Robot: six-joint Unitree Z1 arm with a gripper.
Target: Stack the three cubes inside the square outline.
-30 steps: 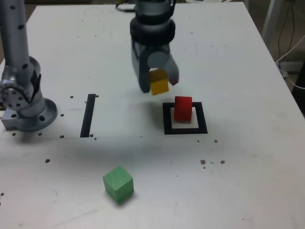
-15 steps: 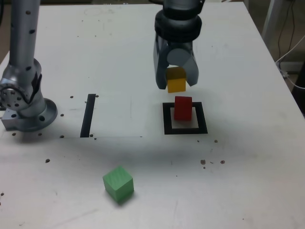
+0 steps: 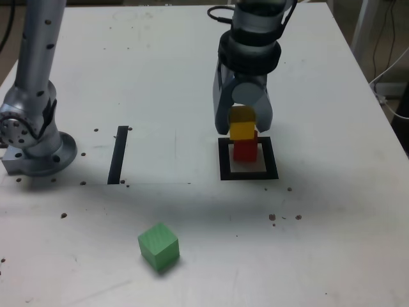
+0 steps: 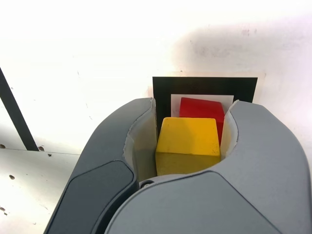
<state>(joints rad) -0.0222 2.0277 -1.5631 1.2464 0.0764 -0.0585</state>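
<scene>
Where black edges frame red (image 3: 245, 151), yellow (image 3: 242, 130) hangs above, gripped.

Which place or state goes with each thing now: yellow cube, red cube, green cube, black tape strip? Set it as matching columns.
1. solid yellow cube
2. solid red cube
3. solid green cube
4. straight black tape strip

A. inside the black square outline
B. flat, between arm base and outline
C. between the gripper's fingers
D. nearest the exterior view's bottom edge

1-C; 2-A; 3-D; 4-B
</scene>
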